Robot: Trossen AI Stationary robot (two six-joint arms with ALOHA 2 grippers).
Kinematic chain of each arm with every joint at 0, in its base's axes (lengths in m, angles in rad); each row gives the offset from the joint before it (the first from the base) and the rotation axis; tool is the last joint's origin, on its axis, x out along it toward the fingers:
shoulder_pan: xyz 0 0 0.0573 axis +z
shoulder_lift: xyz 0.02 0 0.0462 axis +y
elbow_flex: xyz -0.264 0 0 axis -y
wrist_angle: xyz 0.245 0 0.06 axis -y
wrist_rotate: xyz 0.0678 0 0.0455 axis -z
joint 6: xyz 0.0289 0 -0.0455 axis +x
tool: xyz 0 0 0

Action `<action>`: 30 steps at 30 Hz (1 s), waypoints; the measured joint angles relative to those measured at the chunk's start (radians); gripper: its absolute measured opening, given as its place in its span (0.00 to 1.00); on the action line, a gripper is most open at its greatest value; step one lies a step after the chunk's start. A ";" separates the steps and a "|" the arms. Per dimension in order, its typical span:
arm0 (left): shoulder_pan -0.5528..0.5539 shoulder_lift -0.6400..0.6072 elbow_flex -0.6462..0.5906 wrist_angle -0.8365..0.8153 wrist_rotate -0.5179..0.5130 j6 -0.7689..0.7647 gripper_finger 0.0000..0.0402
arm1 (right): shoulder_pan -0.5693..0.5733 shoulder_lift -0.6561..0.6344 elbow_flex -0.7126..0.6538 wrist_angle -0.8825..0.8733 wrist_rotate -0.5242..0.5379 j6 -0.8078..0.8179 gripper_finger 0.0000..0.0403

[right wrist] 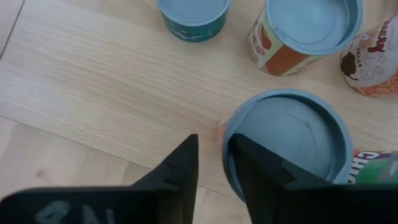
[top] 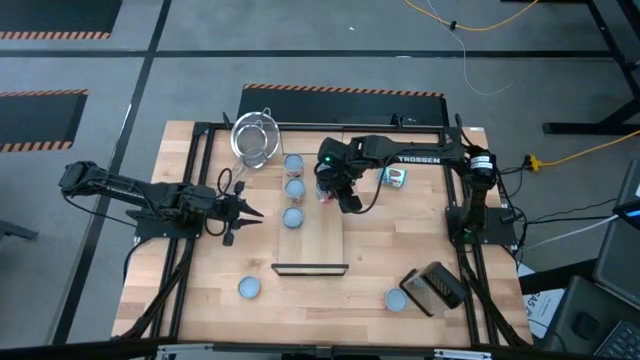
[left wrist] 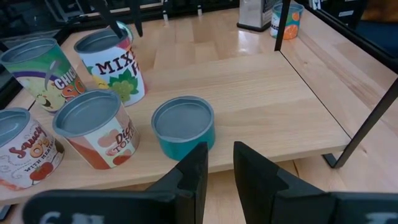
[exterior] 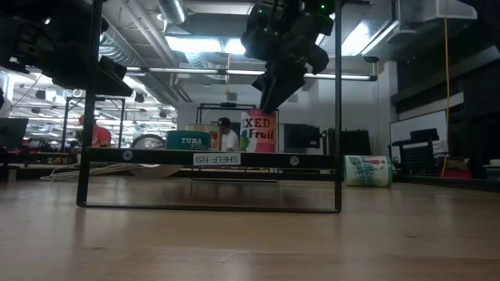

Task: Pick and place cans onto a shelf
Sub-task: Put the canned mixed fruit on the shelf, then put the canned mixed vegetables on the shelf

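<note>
The shelf [top: 318, 235] is a long light board at mid-table with a black bar [top: 310, 268] at its near end. Several cans stand on its far part: a teal tuna can [left wrist: 183, 127], a diced-tomato can [left wrist: 96, 130], a sauce can [left wrist: 18, 152], a chicken-soup can [left wrist: 37, 71] and a mixed-fruit can [left wrist: 115, 68]. My right gripper [right wrist: 214, 155] is above the mixed-fruit can [right wrist: 286, 146], opening at its rim. My left gripper [top: 262, 215] waits just left of the shelf, empty, its fingers [left wrist: 199, 168] close together. My right gripper has let go of the mixed-fruit can. One finger [right wrist: 255, 168] lies over the pale blue lid and the other stands outside the wall. The fingers come from above, pointing down [exterior: 269, 97]. The can stands upright [exterior: 259, 131]; its base is hidden behind the shelf bar.
A wire strainer [top: 253, 137] lies at the far left of the shelf. One can lies on its side [top: 397, 177] on the table right of the shelf. Two more cans stand near the front edge [top: 248, 288] [top: 396, 299], the right one beside a dark box [top: 432, 288].
</note>
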 joint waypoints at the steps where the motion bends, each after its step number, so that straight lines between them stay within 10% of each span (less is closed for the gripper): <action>1: 0.000 0.000 0.000 0.000 0.000 0.000 0.17 | 0.001 -0.001 0.003 -0.002 0.001 0.000 0.28; 19: 0.000 0.000 0.000 0.000 0.000 0.000 0.17 | -0.011 -0.007 0.410 -0.512 0.000 -0.014 0.29; 30: 0.000 0.000 0.000 0.000 0.000 0.000 0.17 | -0.127 -0.008 0.405 -0.671 -0.098 0.002 0.29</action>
